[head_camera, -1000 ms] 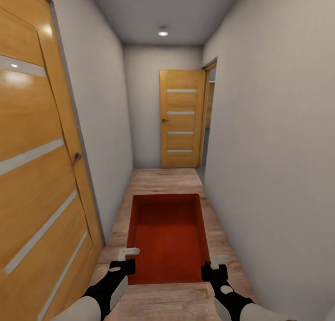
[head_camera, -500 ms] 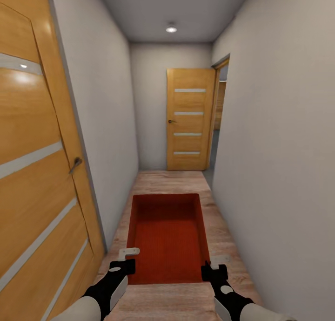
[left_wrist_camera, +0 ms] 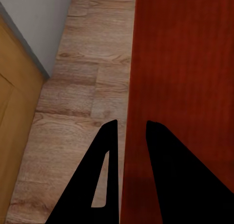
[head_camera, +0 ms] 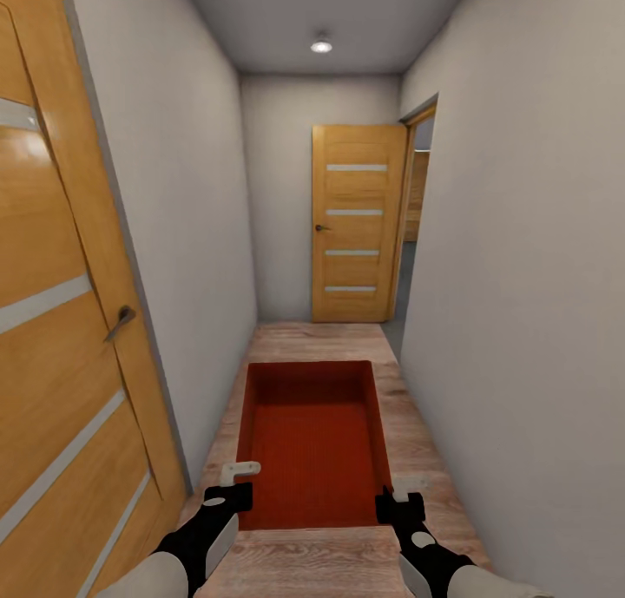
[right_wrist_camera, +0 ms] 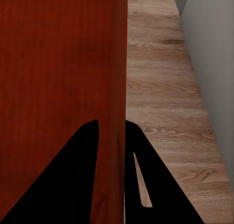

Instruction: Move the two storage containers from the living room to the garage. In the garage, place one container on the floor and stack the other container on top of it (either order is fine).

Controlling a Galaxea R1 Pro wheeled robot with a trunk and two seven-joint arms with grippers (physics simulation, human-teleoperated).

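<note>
One orange-red storage container hangs level in front of me over light wood planks, open top up, ribbed bottom showing. My left gripper is shut on its left wall near the close corner. In the left wrist view the left gripper straddles the container wall. My right gripper is shut on the right wall; in the right wrist view the right gripper pinches the container edge. The garage and the living room are out of view.
I am in a narrow corridor with pale walls. A large wooden door stands close on the left. An open wooden door stands in front of the corridor's end wall, with an open doorway in the right wall beside it.
The camera has moved forward along the corridor: the left door has slid nearer and off the picture's edge, and the far door has grown. The container stays held the same way.
</note>
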